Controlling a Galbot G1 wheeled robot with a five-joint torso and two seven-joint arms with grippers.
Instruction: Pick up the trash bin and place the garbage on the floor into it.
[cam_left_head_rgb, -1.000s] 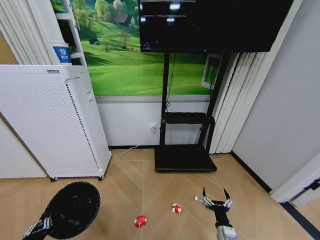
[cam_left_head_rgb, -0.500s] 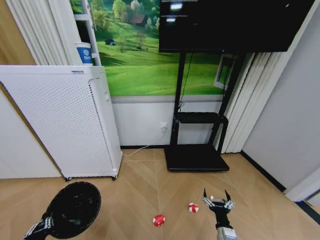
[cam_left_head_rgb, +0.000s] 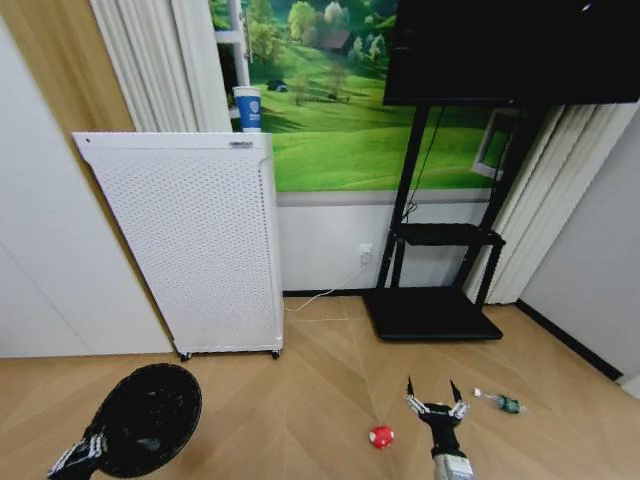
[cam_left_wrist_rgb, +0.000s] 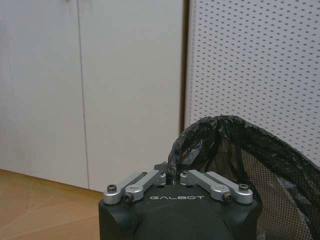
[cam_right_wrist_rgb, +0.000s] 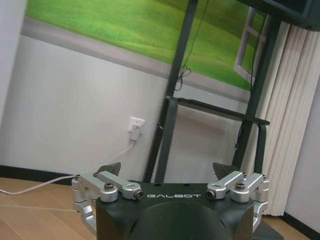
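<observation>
The trash bin (cam_left_head_rgb: 148, 418), a small black round mesh wastebasket lined with a dark bag, is hanging at our lower left, off the wooden floor (cam_left_head_rgb: 300, 400); our left pincer (cam_left_head_rgb: 78, 455) is pinching its rim, so we judge the pick-up done. Our right pincer (cam_left_head_rgb: 436, 409) is hovering spread and empty low over the floor. We are seeing two of the three pieces left to collect: a slim green-and-white bottle-like piece (cam_left_head_rgb: 500, 402) to its right and a red wad (cam_left_head_rgb: 380, 436) to its left.
</observation>
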